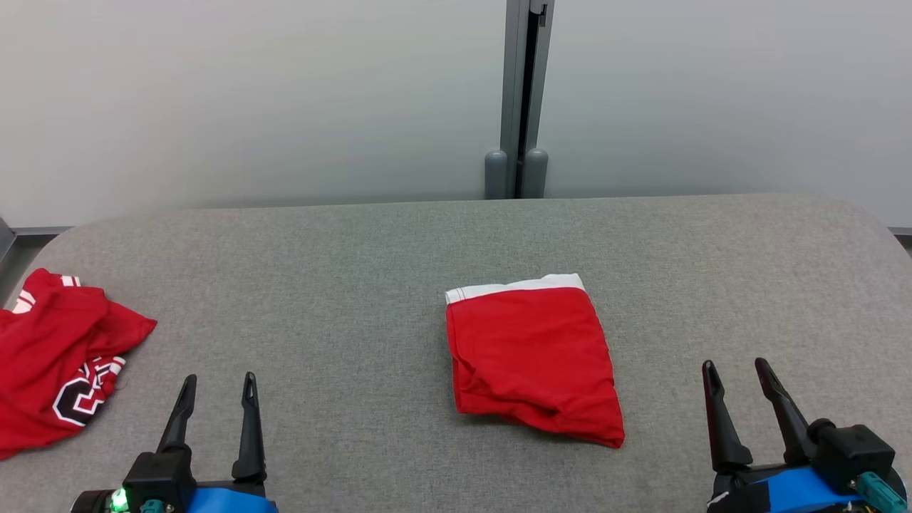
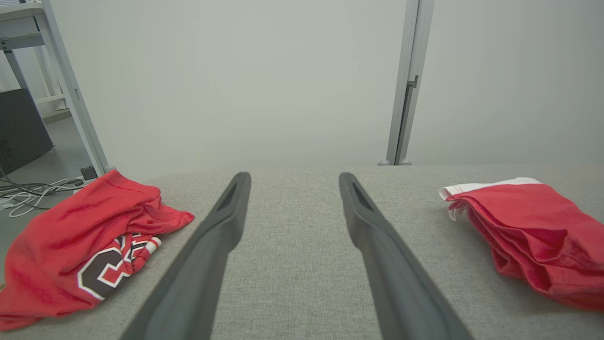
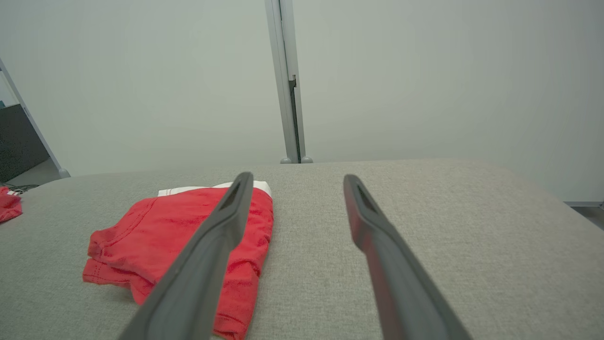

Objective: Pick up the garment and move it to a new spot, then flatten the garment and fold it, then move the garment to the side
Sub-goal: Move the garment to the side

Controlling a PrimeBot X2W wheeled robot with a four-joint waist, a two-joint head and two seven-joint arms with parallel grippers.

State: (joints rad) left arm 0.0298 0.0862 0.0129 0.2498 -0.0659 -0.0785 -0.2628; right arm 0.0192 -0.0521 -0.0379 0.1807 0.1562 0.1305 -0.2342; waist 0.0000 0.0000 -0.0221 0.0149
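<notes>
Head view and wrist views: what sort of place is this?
Likely a lab or office workspace: a grey fabric-covered table against plain partition panels joined by a metal post, with loose cables on the floor beside it.

Red garment (image 1: pixel 534 356) with white waistband, red jersey (image 1: pixel 57 356) with black-and-white lettering, grey woven table (image 1: pixel 320 285)

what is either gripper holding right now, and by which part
Nothing is held: the left gripper and right gripper are open, apart from the folded red garment.
</notes>
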